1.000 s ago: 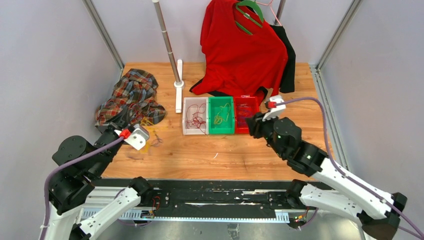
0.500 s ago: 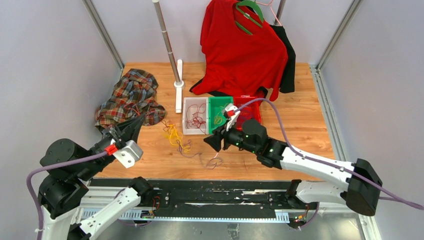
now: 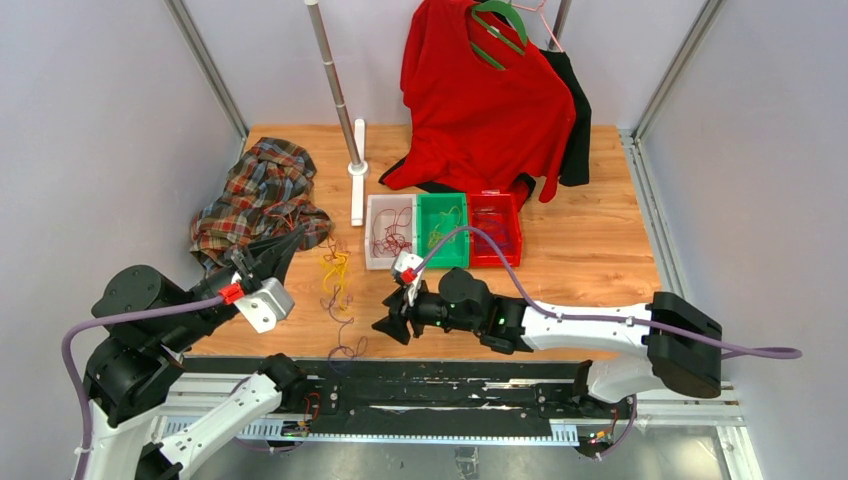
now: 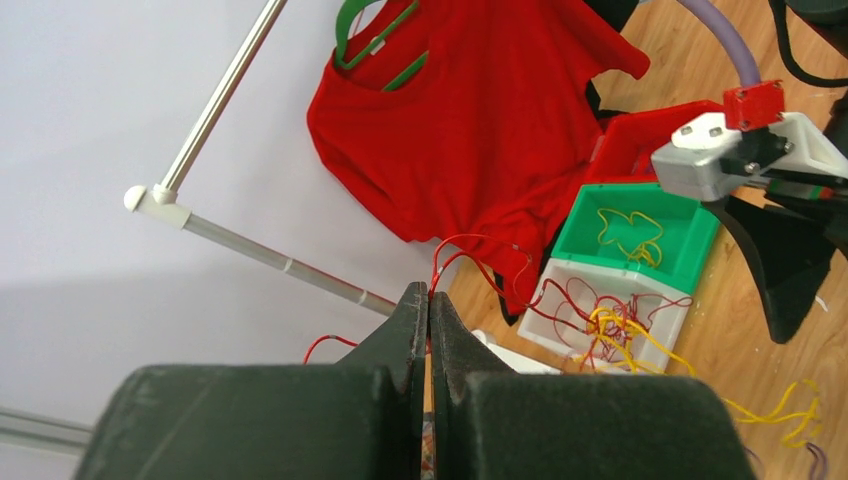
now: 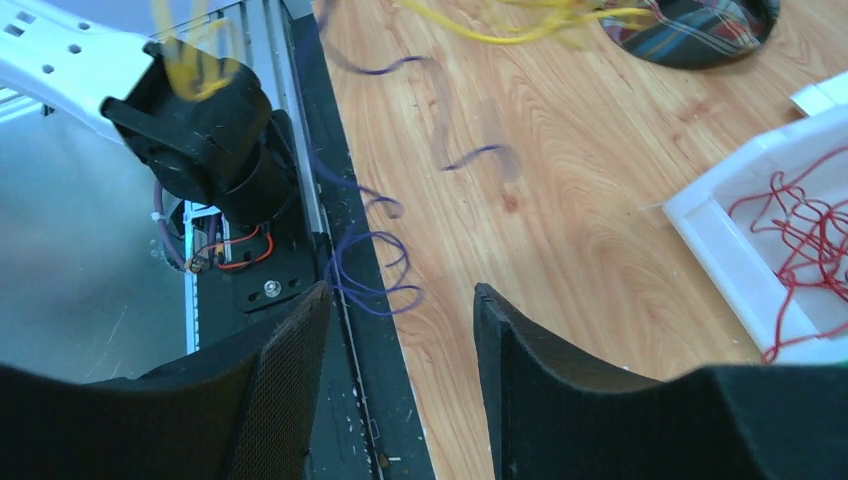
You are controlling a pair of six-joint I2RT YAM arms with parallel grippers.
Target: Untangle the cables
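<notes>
The wooden table [image 3: 600, 260] fills the middle of the frame, and there's the right arm [image 3: 580, 325], stretched long and low along the near edge, reaching left. The left arm [image 3: 150, 310] is folded up at the left corner, wrist raised and aimed toward the back. A red shirt [image 3: 480, 100] hangs on a hanger at the rear, and a plaid shirt [image 3: 255, 190] lies crumpled at the left. Mid-table, three trays sit side by side: the white tray [image 3: 372, 262] with red wires, the green tray [image 3: 443, 264] with yellow ones, and the red tray [image 3: 497, 262], whose contents are hard to make out.

The left hand [image 3: 294, 236] is clenched tight, fingertips pinching thin red strands of the cables [image 3: 334, 268]. They string out from it, a yellow clump just right of the fingertips and purple tails running to the near edge. The right hand [image 3: 388, 318] is released, fingers wide apart and gripping nothing, low over the table beside a purple coil [image 5: 370, 275]. In the right wrist view the yellow strands are blurred and cut off at the top. How many strands the left hand pinches is hidden between its fingers.
</notes>
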